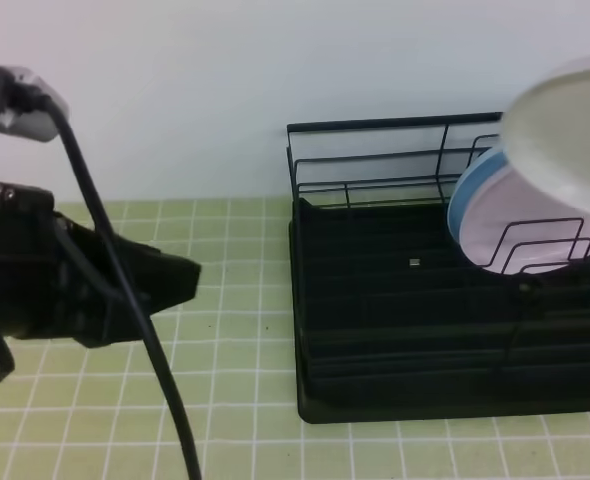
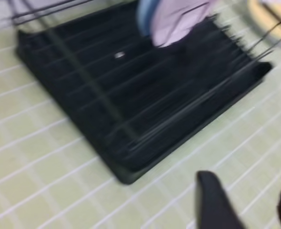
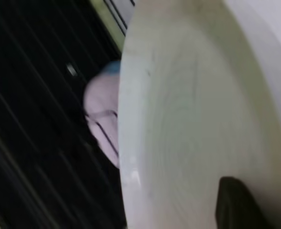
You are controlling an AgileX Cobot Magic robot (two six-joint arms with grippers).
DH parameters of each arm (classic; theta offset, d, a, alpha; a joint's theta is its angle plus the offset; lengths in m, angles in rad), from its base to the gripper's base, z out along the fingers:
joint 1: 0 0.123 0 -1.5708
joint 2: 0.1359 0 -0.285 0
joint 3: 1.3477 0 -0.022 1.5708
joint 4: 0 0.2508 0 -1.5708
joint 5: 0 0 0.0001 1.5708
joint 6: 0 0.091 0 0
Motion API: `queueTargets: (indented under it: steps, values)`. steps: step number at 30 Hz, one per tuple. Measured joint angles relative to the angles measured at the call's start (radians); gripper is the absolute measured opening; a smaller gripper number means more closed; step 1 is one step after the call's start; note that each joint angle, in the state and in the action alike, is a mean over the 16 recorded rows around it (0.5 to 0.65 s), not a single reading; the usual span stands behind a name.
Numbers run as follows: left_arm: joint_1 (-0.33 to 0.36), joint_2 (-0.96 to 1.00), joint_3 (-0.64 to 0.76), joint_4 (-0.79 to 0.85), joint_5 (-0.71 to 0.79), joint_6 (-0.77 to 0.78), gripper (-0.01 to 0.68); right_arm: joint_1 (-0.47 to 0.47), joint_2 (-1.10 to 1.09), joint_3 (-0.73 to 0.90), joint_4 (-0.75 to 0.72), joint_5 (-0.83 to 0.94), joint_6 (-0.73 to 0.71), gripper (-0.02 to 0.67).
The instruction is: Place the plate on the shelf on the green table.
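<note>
Left arm low over the bench's left edge, wrist level, a black cable looping over it. Left gripper (image 1: 180, 280) pointing toward the bench's middle — 2 dark fingers (image 2: 215, 202) apart, nothing between them. Right gripper unseen from above; only 1 dark finger (image 3: 235, 202) showing at the wrist view's bottom edge.

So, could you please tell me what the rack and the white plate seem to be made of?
The rack looks like thin metal wire with a matte black coating, over a ribbed black tray, probably plastic. The white plate appears to be smooth, faintly glossy plastic, though glazed ceramic can't be ruled out from its look alone.
</note>
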Motion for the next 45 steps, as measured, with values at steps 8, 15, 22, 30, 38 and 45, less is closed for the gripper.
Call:
queueTargets:
  steps: [8, 15, 22, 30, 38, 45]
  values:
    - [0.001, -0.005, 0.000, 0.162, 0.013, -0.060, 0.081, 0.000, 0.110, -0.053, -0.165, -0.019, -0.170, 0.118]
    - [0.001, -0.005, 0.000, 0.226, 0.032, -0.080, 0.006, 0.000, 0.217, -0.053, -0.193, -0.073, -0.262, 0.117]
    - [0.001, -0.005, 0.000, 0.244, 0.044, -0.082, 0.000, 0.000, 0.276, -0.053, -0.224, -0.120, -0.284, 0.117]
    - [0.001, -0.005, 0.000, 0.259, 0.045, -0.080, -0.001, 0.000, 0.312, -0.053, -0.238, -0.142, -0.292, 0.117]
    - [0.001, -0.005, 0.000, 0.265, 0.045, -0.079, -0.001, 0.000, 0.354, -0.053, -0.237, -0.139, -0.278, 0.117]
    - [0.001, -0.005, 0.000, 0.262, 0.050, -0.079, -0.001, 0.000, 0.375, -0.053, -0.235, -0.144, -0.228, 0.125]
